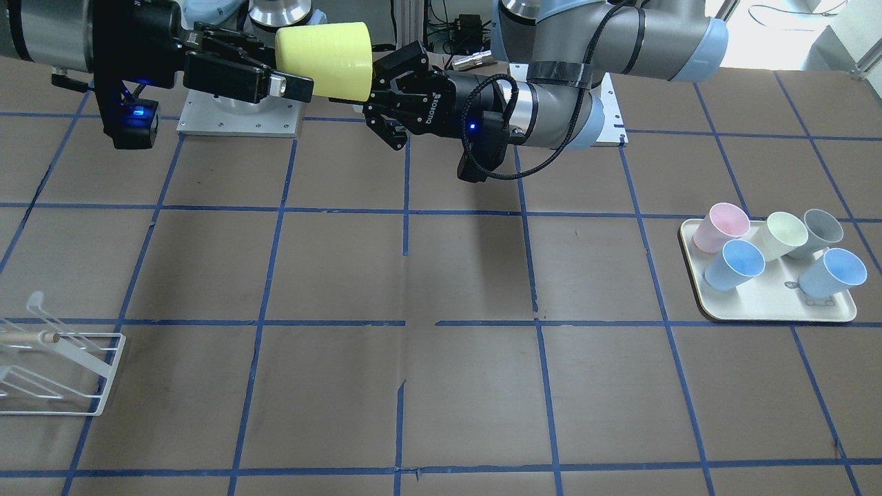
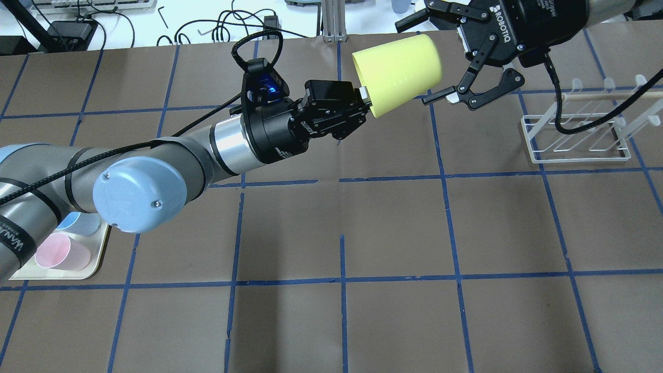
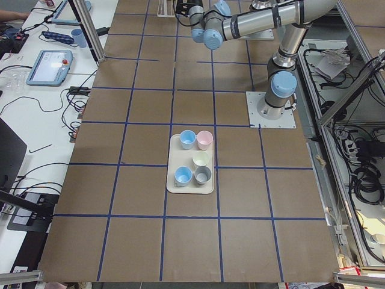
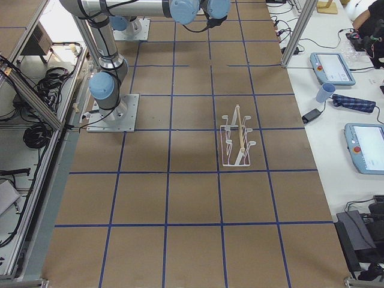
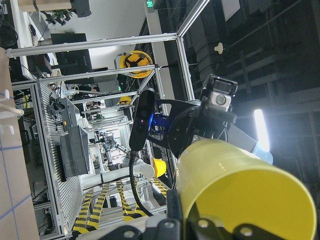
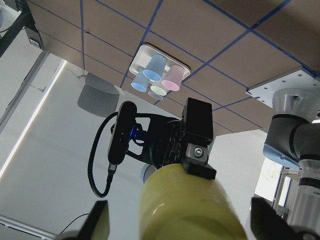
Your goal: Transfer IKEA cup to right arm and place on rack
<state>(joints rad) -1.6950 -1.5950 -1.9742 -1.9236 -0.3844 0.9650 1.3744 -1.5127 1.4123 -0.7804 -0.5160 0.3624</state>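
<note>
1. The tabletop (image 1: 468, 386) is carrying the rack (image 2: 575, 132) on the robot's right side and a tray (image 1: 775, 313) of spare cups (image 1: 734, 265) on its left.
2. The left arm (image 2: 176, 155) is pointing across the centre and the right arm (image 1: 41, 31) is facing it. You're looking at a mid-air handover above the tabletop.
3. The rack is standing well apart from the cup, with no cup on it yet.
4. The IKEA cup (image 2: 399, 72) is hanging on its side between the two hands, with the wide mouth toward the left hand and the narrow closed end toward the right hand.
5. The left hand (image 2: 365, 103) is clamping the cup's wall at the mouth and carrying it alone.
6. The right hand (image 2: 411, 63) is standing wide, with its fingers (image 6: 95, 225) straddling the narrow end. The right wrist view is showing a gap on each side, so it is not gripping yet.
7. Step in hand, my read: you're sitting in the transfer, just ahead of the right hand's grasp.
8. Next move, my read: you're needing the right hand closing squarely on the cup body while the left hand is holding on. Only then is the left hand letting go and backing straight off the mouth. The wall is smooth and tapered, so a bite too near the narrow end is risking the cup squirting out.
</note>
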